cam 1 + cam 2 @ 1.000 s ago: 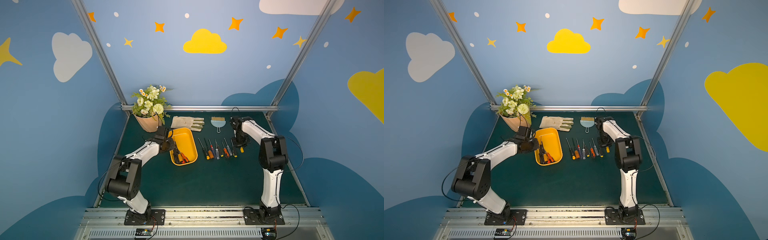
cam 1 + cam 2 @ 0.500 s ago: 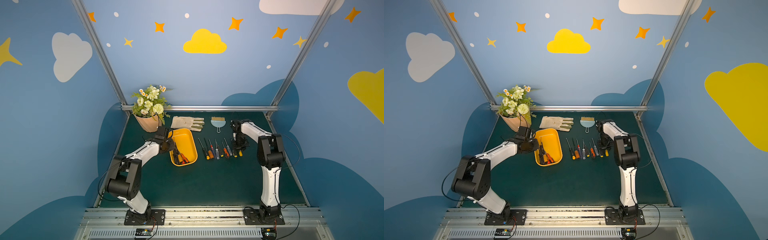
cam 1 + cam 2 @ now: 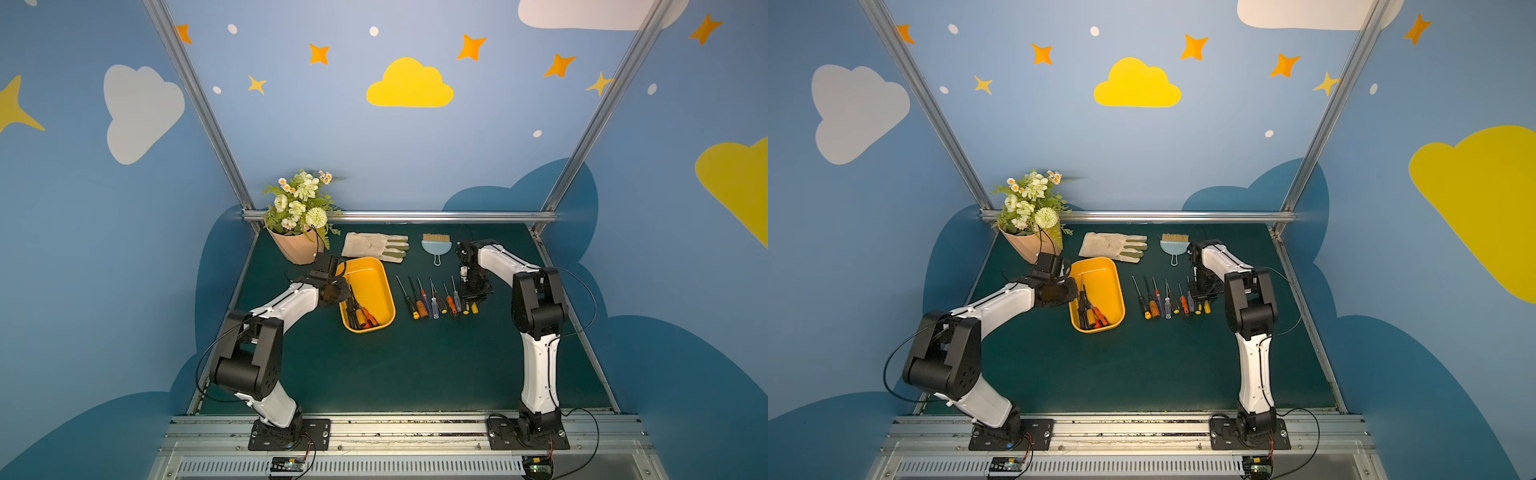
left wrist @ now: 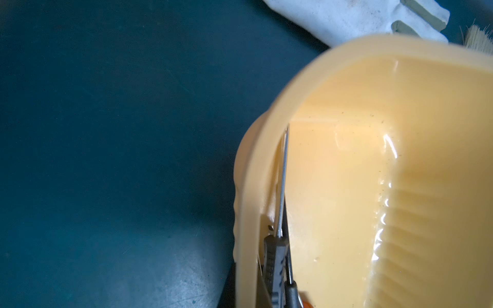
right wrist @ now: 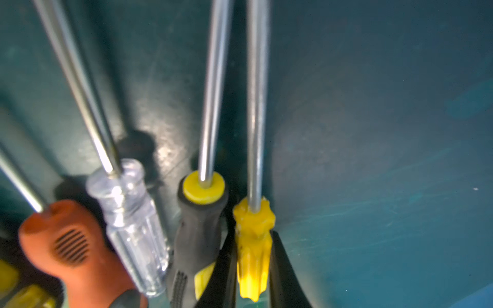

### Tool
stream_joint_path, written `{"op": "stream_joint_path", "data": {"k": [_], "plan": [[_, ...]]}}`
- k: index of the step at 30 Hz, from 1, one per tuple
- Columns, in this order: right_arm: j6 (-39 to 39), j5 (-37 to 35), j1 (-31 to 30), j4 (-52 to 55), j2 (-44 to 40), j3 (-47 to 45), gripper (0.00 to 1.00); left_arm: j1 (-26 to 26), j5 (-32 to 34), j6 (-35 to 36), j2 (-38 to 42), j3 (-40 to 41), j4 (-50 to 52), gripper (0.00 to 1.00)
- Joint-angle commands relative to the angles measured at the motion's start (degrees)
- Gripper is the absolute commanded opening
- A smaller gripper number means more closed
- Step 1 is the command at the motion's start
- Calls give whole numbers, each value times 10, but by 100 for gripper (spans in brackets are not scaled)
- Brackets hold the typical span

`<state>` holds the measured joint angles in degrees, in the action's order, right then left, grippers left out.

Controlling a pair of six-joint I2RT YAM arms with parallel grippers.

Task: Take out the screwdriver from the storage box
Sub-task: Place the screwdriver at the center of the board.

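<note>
Yellow storage box (image 3: 374,282) on desk (image 3: 395,365), black and orange-handled screwdrivers (image 3: 361,316) lying in its near end. Left pincer (image 3: 341,291) together at box's left rim; rim grip unclear. Right pincer (image 5: 253,266) clamped on yellow-handled screwdriver (image 5: 254,221) ending the desk row. Risk: release nudges black-yellow neighbour (image 5: 198,226), crooked row. No readable writing.

The left end effector (image 3: 341,291) sits closed; the right end effector (image 5: 253,237), pointing downward, pinches a screwdriver (image 5: 253,269).

Blue walls (image 3: 415,166) painted with clouds (image 3: 409,85) and stars (image 3: 319,54) enclose a dark green tabletop (image 3: 415,374).
</note>
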<state>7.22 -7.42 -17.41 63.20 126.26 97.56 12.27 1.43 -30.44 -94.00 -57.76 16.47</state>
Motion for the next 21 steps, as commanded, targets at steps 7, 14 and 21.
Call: {"op": "stream_joint_path", "data": {"k": [7, 14, 21], "plan": [[7, 34, -10, -15, 15, 10, 0, -2, -16, -8, 16, -15, -17, 2], [5, 30, -18, -10, 26, 23, 0, -2, -17, -10, 16, -14, -16, 2], [23, 2, -16, 7, 27, 19, 10, -2, -17, -9, 16, -15, -15, 2]]}}
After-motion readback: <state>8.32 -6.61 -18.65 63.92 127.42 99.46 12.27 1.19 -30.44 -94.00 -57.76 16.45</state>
